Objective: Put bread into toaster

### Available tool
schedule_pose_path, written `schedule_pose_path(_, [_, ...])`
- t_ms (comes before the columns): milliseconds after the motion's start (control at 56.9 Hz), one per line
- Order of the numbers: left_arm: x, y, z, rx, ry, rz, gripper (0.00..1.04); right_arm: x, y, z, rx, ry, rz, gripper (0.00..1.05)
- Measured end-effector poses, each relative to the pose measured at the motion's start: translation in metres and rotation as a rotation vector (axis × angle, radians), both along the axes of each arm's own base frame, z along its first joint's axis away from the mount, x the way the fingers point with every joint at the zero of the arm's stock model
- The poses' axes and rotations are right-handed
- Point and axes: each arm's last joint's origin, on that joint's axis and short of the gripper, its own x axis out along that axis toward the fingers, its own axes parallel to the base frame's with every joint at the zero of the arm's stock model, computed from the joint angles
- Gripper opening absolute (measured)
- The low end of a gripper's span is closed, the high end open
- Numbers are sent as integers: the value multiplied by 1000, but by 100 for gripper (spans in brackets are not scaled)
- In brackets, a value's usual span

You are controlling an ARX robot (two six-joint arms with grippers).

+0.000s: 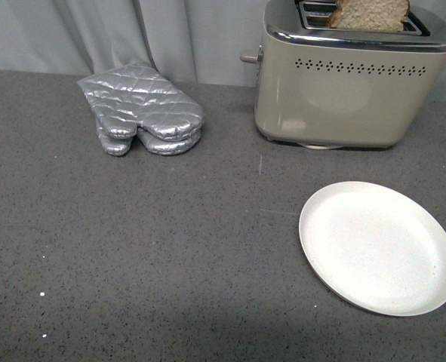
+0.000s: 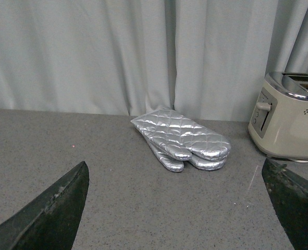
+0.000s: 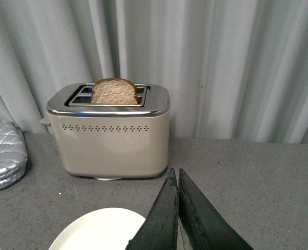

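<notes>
While the right fingers (image 3: 175, 208) rest pressed together and empty, and the left fingers (image 2: 60, 208) stand wide apart, the bread (image 3: 113, 91) already stands in the near slot of the toaster (image 3: 112, 135), top protruding; only the lever seems left.

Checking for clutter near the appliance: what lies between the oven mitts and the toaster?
Nothing: in the front view, only bare grey countertop separates the silver oven mitts from the toaster.
</notes>
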Motion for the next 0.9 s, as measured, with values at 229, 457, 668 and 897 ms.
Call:
schedule_pose_path(229, [0, 0, 0, 0, 0, 0, 98, -8, 0, 1, 0, -3, 0, 0])
schedule_pose_path(457, [0, 0, 0, 0, 0, 0, 98, -12, 0, 0, 0, -3, 0, 0])
schedule_pose_path(668, [0, 0, 0, 0, 0, 0, 98, -20, 0, -4, 0, 27, 1, 0])
schedule_pose_path(897, [0, 0, 0, 0, 0, 0, 98, -25, 0, -3, -2, 3, 1, 1])
